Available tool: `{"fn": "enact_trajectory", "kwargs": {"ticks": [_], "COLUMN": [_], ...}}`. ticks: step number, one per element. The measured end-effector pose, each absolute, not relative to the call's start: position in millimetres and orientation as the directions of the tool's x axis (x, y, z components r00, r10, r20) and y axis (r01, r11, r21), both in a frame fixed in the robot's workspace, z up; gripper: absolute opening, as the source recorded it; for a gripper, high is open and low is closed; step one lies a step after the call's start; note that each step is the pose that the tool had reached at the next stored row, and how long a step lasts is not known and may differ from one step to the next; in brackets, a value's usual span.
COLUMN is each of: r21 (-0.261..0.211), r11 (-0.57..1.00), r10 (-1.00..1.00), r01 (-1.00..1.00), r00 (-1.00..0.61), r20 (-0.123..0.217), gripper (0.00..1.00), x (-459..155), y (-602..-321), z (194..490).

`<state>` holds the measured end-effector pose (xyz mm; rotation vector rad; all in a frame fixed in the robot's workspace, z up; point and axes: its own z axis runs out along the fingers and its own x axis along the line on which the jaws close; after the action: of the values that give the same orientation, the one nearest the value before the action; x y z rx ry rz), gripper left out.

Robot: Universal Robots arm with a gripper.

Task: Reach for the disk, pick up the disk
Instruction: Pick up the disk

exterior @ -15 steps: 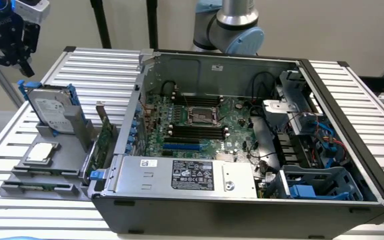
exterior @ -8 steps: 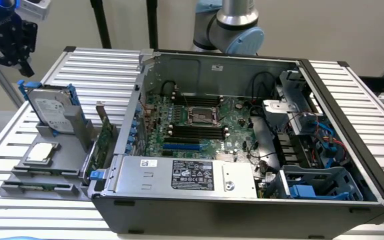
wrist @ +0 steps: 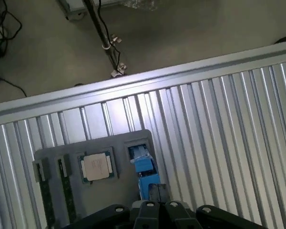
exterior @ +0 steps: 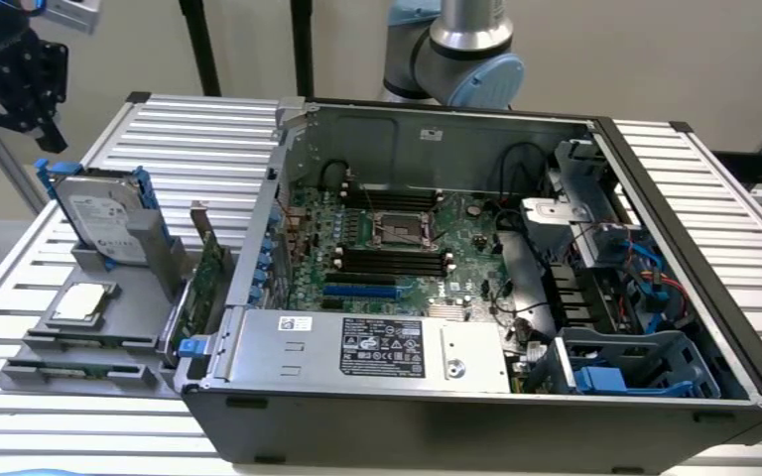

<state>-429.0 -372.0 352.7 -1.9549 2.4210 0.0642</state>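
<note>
**Gripper parked up above the disk, nothing grabbed yet**

Closest to the exterior camera is the front wall of the open computer case [exterior: 487,426]. Just inside it sits the silver power supply [exterior: 289,357] with a black-and-white sticker [exterior: 381,347]; the print is too small for me to read.

Off to the exterior view's left is a grey holder [exterior: 37,375] [wrist: 119,143] with the square silver chip [exterior: 79,300] [wrist: 97,167] lying flat in it. A green card [exterior: 206,278] stands on edge between the holder and the case. The disk [exterior: 100,226] [wrist: 144,164] stands upright, leaning a little, at the holder's far end. It has blue rails down its sides and a white label I can't make out either.

Further in, the motherboard [exterior: 395,238] fills the case floor, with a blue-grey cage [exterior: 619,362] in the near corner on the exterior view's right.

The gripper [exterior: 31,99] [wrist: 157,191] hangs above the disk and to its left in the exterior view, close to it, fingers pressed together on nothing. Nothing sits between the two.

Everything rests on a ribbed metal table [exterior: 725,178] [wrist: 219,133]. The arm [exterior: 454,50] rises behind the case, and the wrist view catches bare floor [wrist: 181,33] with a few cables [wrist: 5,28].
</note>
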Motion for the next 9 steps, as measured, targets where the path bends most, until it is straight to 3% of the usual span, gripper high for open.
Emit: {"fn": "enact_trajectory", "kwargs": {"ticks": [9], "r21": [0.013], "r11": [0.06], "r10": [-0.997], "r01": [-0.998], "r00": [-0.061], "r20": [-0.049], "gripper": [0.11], "x": [-428.8], "y": [-372.0], "z": [349.4]}}
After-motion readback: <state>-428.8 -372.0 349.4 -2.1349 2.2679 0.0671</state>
